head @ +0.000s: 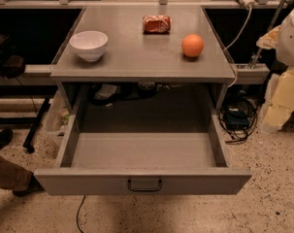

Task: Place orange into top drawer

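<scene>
The orange (192,45) sits on the grey table top (137,57), right of centre near the right edge. The top drawer (144,152) under the table top is pulled wide open toward me. Its inside is bare, and its flat front panel has a small dark handle (144,185) at centre. My arm and gripper (282,98) show as pale white and yellowish shapes at the right edge of the view. They are beside the table, right of and apart from the orange, and hold nothing that I can see.
A white bowl (89,44) stands on the table top at left. An orange-red and white can (156,24) lies at the back middle. Cables and a dark box (236,119) lie on the floor at right. A person's leg and shoes (6,174) are at left.
</scene>
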{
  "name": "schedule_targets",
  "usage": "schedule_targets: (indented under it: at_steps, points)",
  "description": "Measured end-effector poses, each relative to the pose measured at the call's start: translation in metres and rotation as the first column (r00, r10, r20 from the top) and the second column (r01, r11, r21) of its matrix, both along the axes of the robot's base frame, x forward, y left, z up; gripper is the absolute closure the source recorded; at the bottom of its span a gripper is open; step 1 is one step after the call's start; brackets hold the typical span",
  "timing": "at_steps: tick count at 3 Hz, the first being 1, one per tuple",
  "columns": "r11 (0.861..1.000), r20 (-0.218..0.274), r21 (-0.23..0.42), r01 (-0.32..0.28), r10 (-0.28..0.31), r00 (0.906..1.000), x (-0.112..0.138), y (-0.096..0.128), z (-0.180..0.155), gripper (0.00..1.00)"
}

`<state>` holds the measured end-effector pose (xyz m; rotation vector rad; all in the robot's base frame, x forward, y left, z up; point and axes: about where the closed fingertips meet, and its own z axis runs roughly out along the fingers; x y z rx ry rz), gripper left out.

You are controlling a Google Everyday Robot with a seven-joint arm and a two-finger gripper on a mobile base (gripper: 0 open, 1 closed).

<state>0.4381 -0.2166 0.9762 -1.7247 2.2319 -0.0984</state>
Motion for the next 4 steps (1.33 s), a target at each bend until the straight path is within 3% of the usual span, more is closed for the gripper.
schedule_targets:
  at_steps: [1,2,3,4]
  points:
    - [1.000,0.000,0.000,0.000,0.000,1.0000,0.000,0.000,0.000,0.00]
    - [0.998,-0.013,0.035,0.056,-0.056,0.9984,0.015,0.009,-0.008,0.00]
    - [0.982,-0.038,0.102,0.161,-0.158,0.9867,0.049,0.024,-0.025,0.00]
    - [0.951,-0.055,0.158,0.265,-0.260,0.9642,0.082,0.038,-0.042,0.00]
